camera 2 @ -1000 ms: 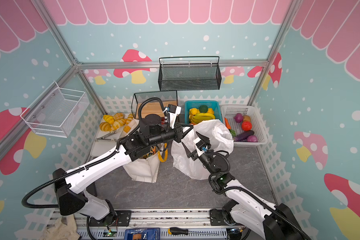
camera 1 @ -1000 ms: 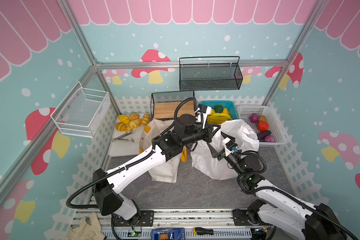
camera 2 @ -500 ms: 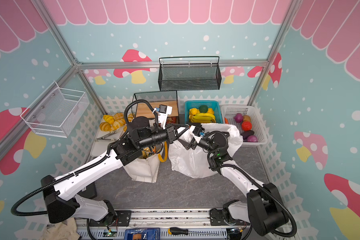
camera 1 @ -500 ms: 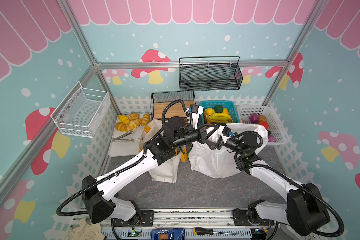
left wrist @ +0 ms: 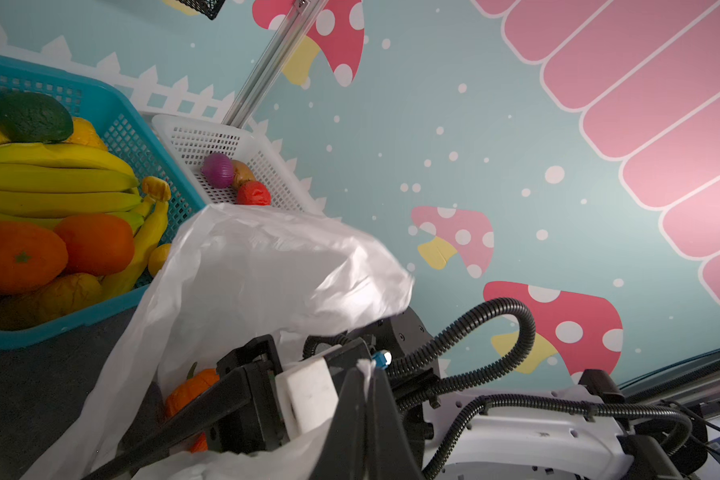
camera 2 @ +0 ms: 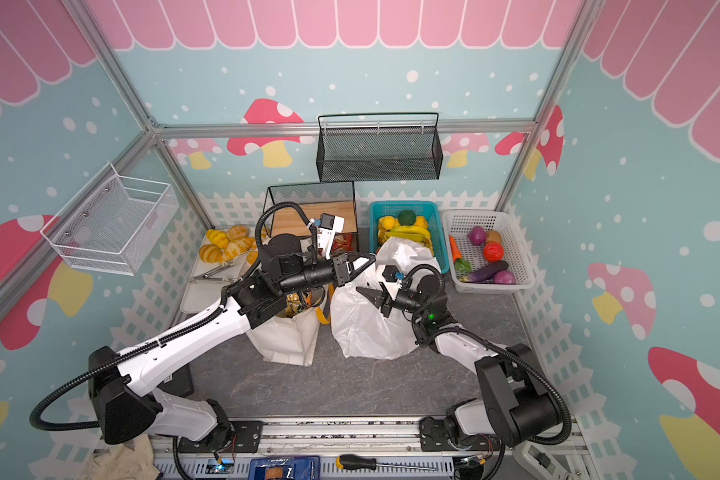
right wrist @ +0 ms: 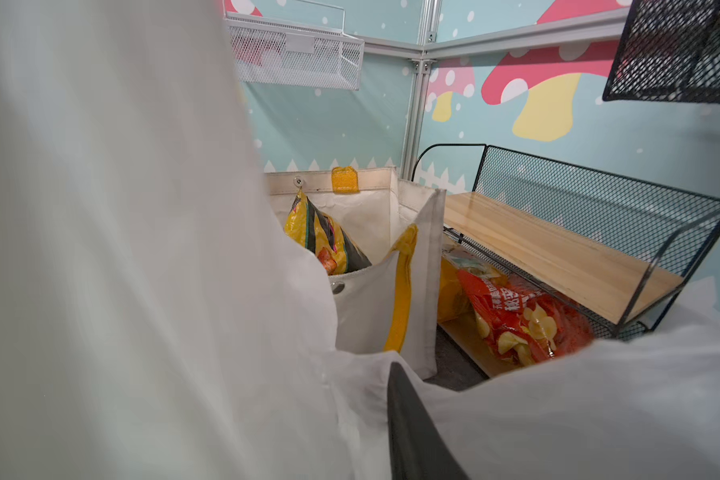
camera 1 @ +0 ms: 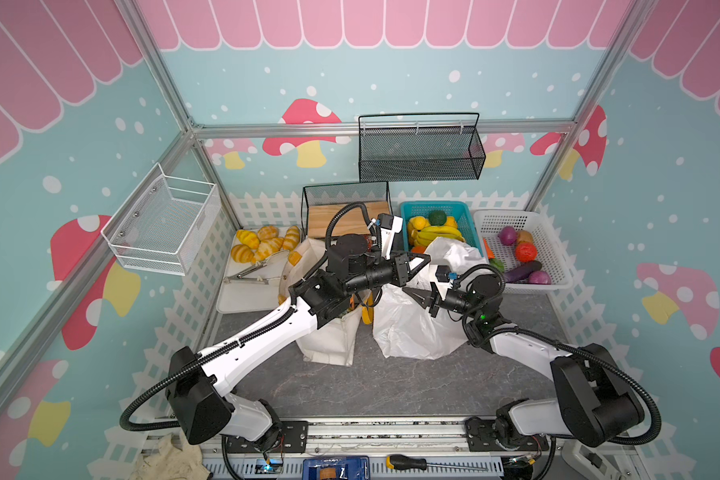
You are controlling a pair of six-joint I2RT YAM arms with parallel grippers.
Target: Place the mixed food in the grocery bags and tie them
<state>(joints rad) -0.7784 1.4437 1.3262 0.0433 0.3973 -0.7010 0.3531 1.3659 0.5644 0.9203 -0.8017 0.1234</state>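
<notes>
Both arms have white link shells and black joint housings: left arm (camera 1: 262,332), right arm (camera 1: 516,343). Black corrugated conduit (camera 1: 150,399) runs along each. The left gripper (camera 1: 427,260) and right gripper (camera 1: 405,289) are black with tapered fingers. A green indicator light (camera 1: 482,316) is lit right of centre.

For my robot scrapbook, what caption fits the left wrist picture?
The left gripper pinches the white plastic bag, an orange pumpkin inside, beside a blue basket of fruit.
</notes>
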